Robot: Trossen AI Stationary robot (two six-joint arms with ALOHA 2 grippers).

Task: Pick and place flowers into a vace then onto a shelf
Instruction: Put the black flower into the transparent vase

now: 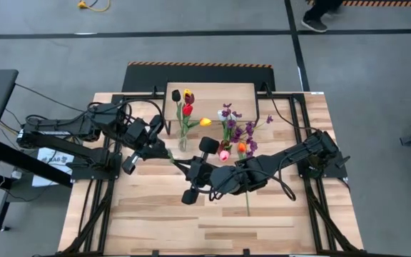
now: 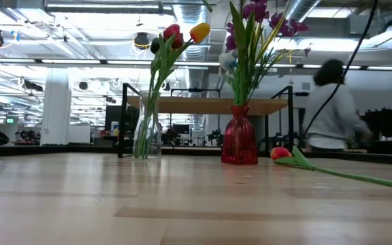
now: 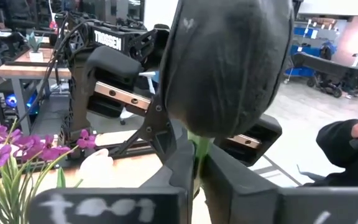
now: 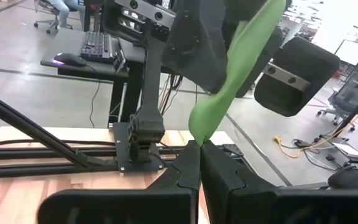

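The left gripper (image 3: 197, 165) is clamped on the green stem of a dark tulip (image 3: 229, 62), its smooth matte head bulging just above the fingers. The right gripper (image 4: 199, 163) pinches the same flower's stem lower down. At twelve o'clock stands the light-wood shelf (image 1: 209, 91)

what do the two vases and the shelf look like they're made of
Clear vase: looks like glass, see-through, with the stems and the room showing through its wall. Red vase: tinted, glossy, light passing through it; probably glass, possibly plastic. Shelf: pale wood board with a matte face, on thin black legs that look like metal.
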